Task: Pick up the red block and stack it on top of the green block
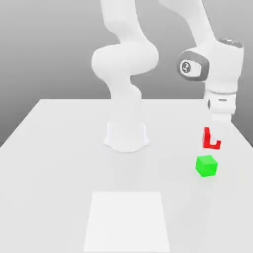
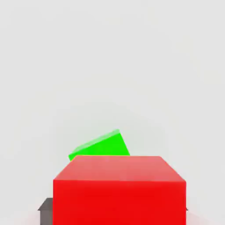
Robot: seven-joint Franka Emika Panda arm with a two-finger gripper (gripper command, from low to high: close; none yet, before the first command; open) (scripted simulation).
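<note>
In the exterior view the pincer (image 1: 213, 140) hangs at the right of the frame, around mid-height, closed on the red block (image 1: 206, 139). The green block (image 1: 206, 166) sits just below it in that picture, on the pale surface (image 1: 54, 188), toward the lower right. In the hand view the red block fills the bottom centre, with the green one peeping out past its far edge.

The step in hand, as I judge it, is lining up over the green block before lowering. The two look turned differently in the hand view, so a small twist of the wrist to bring their faces parallel would help. Best to centre the red block first, keep it level, come straight down slowly, and let go only once the faces meet flat. Descending off-centre could clip a top edge and shove the green block aside, or leave the upper one ready to tip.

Both blocks are plain cubes with flat, matte-looking faces and crisp edges, one bright red, one bright green, much alike in size. Flat on flat should rest steadily. The surface looks smooth and pale, and the arm (image 1: 125, 62) is white with rounded, glossy-looking casings.
</note>
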